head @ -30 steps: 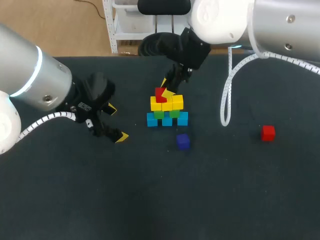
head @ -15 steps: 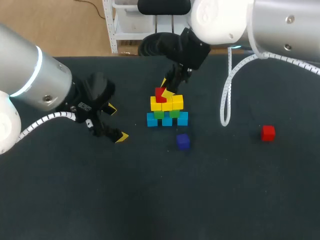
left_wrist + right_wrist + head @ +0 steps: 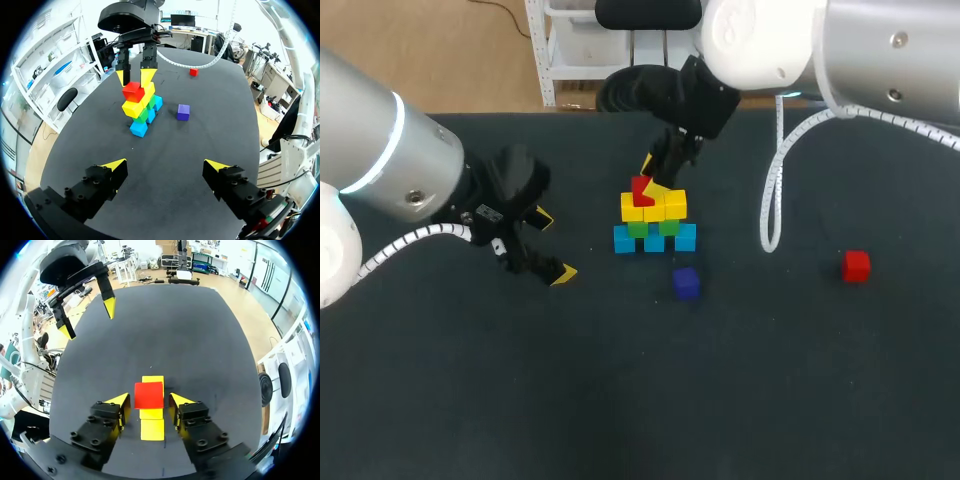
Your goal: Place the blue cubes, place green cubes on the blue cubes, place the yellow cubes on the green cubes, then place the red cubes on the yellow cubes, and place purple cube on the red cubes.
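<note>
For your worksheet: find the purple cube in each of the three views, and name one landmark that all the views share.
Head view: purple cube on the table, just off the stack's near side, apart from it.
Left wrist view: ahead of the left hand, beside the stack.
Right wrist view: not in it.
Shared landmark: the stack.

Between the fingers of my right pincer [image 3: 149,400] a red cube [image 3: 149,395] sits on top of the stack, with a slim gap on either side. Under it are three yellow cubes [image 3: 655,208] in a row, then two green cubes [image 3: 669,227], then three blue cubes [image 3: 685,237] at the bottom. The purple cube [image 3: 686,283] lies just beside the stack's foot, on the side away from that pincer, and a second red cube [image 3: 856,266] lies alone, well apart from it and from my left pincer [image 3: 553,246].
</note>
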You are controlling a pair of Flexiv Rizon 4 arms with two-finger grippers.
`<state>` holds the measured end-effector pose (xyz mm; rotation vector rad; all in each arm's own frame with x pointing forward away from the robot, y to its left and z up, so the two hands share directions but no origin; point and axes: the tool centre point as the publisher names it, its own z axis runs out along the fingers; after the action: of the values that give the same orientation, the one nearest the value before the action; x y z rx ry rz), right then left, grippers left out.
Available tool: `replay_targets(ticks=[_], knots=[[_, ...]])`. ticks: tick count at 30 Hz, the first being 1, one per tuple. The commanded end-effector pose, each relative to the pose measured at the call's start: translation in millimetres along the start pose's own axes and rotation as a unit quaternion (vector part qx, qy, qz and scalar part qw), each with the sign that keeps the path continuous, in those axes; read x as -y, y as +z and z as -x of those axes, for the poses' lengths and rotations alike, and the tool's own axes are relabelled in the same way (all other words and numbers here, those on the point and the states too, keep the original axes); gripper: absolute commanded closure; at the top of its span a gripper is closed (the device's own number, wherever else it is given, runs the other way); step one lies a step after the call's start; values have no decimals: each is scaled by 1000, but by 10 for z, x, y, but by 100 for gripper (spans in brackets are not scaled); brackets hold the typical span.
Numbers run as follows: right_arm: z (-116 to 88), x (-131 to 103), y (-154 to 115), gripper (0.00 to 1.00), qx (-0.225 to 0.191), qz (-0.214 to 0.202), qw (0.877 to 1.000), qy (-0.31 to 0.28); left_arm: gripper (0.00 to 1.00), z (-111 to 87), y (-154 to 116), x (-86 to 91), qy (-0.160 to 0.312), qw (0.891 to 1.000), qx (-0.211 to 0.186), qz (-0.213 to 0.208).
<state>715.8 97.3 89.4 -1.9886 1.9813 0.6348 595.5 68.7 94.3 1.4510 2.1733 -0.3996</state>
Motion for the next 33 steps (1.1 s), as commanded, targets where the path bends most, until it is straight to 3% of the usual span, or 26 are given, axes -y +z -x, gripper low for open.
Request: replay_targets(ticks=[1, 6, 13, 24, 33], knots=[[15, 24, -32, 39, 0, -4, 1000, 2, 0, 0, 4, 2, -1, 1000, 0, 1], [13, 70, -111, 19, 4, -16, 1000, 7, 0, 0, 4, 2, -1, 1000, 0, 1], [-31, 102, -270, 2, 13, -35, 999, 15, 0, 0, 4, 2, -1, 1000, 0, 1], [-245, 93, -553, 0, 28, -75, 996, 45, 0, 0, 4, 2, -1, 1000, 0, 1], [-661, -48, -811, 0, 27, -98, 992, 73, 0, 0, 4, 2, -1, 1000, 0, 1]])
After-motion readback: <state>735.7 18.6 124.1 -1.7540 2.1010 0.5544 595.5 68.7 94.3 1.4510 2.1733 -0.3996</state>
